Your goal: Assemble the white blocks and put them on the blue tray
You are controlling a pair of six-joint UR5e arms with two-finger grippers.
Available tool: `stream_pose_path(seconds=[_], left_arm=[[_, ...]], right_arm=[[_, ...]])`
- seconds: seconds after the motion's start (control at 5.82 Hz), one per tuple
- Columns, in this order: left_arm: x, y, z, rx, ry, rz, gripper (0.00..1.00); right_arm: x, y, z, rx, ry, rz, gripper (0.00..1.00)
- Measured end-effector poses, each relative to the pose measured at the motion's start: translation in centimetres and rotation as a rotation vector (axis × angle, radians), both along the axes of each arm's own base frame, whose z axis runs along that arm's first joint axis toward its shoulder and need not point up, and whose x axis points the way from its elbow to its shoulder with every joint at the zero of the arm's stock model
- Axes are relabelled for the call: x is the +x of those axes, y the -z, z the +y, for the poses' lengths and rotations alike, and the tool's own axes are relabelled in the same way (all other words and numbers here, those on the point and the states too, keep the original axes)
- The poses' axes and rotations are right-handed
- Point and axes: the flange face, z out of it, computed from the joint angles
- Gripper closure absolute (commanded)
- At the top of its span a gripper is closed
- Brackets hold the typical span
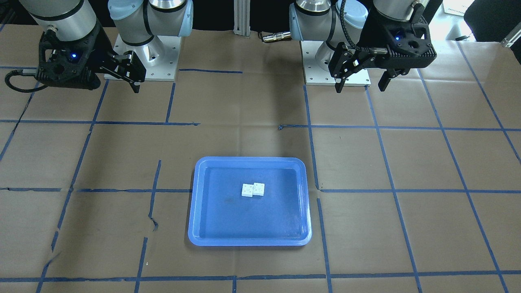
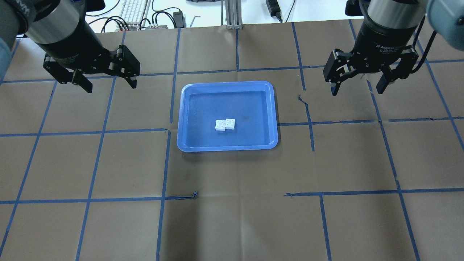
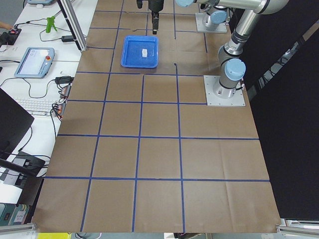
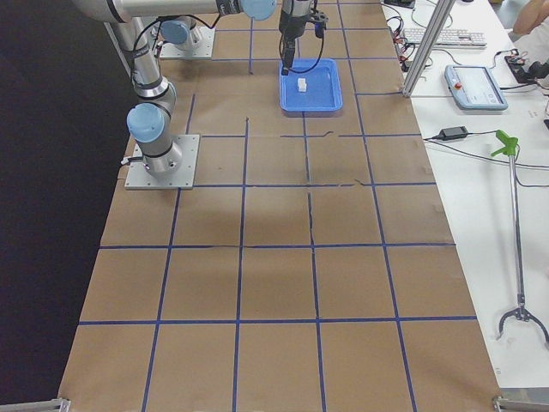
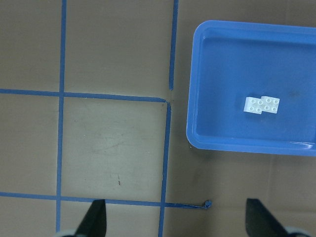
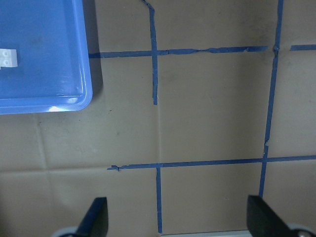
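Two white blocks [image 2: 225, 124] lie joined, offset by less than one stud row, near the middle of the blue tray [image 2: 228, 84]. They also show in the front view [image 1: 252, 189] and the left wrist view [image 5: 261, 104]; the right wrist view catches only an edge of them [image 6: 9, 57]. My left gripper [image 2: 111, 86] is open and empty, raised over the table left of the tray. My right gripper [image 2: 356, 90] is open and empty, raised to the right of the tray. Neither touches the tray or the blocks.
The table is covered in brown paper [image 2: 232, 217] with a blue tape grid. The arm bases [image 1: 142, 61] stand at the robot's side. A keyboard [image 2: 132, 11], cables and an aluminium post [image 2: 232, 14] sit beyond the far edge.
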Motion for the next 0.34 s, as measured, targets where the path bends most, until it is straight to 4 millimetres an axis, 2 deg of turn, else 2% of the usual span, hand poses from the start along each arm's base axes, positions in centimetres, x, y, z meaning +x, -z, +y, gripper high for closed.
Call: stream_pose_path(seconds=[0.34], left_arm=[[0.04, -0.05, 0.08, 0.001, -0.001, 0.000, 0.00]], right_arm=[[0.37, -0.11, -0.01, -0.004, 0.000, -0.018, 0.00]])
